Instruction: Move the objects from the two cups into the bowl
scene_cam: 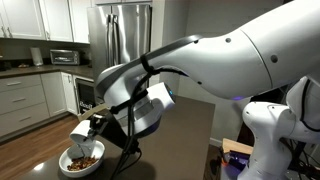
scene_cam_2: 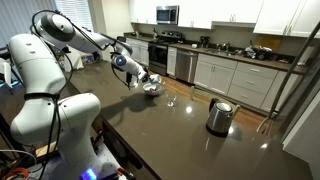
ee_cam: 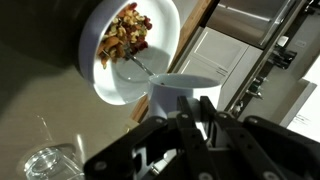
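Brown-orange bits [ee_cam: 126, 38] lie heaped in the white bowl [ee_cam: 120, 88], which sits on the countertop [ee_cam: 35, 105]. The fingers [ee_cam: 208, 112] are clenched around the whitish cup [ee_cam: 180, 92], just beside the bowl's rim. The glass tumbler [ee_cam: 45, 162] stands near the bowl.

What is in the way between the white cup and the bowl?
Nothing that shows. The gripper holds the white cup right next to the bowl, with only air between them. The glass stands off to the side, and the spoon lies inside the bowl.
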### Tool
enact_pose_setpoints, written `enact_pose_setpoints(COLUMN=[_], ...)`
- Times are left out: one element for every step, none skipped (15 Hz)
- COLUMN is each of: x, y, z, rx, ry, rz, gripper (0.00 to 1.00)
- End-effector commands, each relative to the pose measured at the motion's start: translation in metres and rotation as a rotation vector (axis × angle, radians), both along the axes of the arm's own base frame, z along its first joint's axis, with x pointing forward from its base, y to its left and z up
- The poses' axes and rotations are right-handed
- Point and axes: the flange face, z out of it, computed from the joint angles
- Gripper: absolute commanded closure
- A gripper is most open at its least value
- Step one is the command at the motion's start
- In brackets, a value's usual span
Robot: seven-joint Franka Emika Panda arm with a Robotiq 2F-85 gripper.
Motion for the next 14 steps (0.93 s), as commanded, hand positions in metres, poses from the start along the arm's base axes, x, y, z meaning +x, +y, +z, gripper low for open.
enact_pose_setpoints(x=[0.002,0.002,0.003,0.003,0.003,0.003,0.004,0.005,0.006,0.006,0.006,0.005,0.004,0.003], y=[0.004,0.005,0.006,0.007,0.006,0.005,0.004,0.001,-0.001,-0.004,-0.007,-0.009,-0.011,-0.012], z=[0.034,0.04,0.044,0.048,0.049,0.047,0.045,0.038,0.033,0.025,0.017,0.006,-0.003,-0.013], rx=[0.021,0.016,0.013,0.012,0.002,-0.006,-0.015,-0.033,-0.04,-0.053,-0.058,-0.072,-0.081,-0.096], ry=[-0.071,-0.087,-0.101,-0.113,-0.119,-0.118,-0.118,-0.11,-0.104,-0.09,-0.077,-0.062,-0.046,-0.032], rz=[0.01,0.02,0.03,0.038,0.045,0.052,0.058,0.058,0.058,0.056,0.059,0.062,0.069,0.075], gripper=[0.94,0.94,0.94,0.94,0.94,0.94,0.94,0.94,0.94,0.94,0.94,0.94,0.94,0.94])
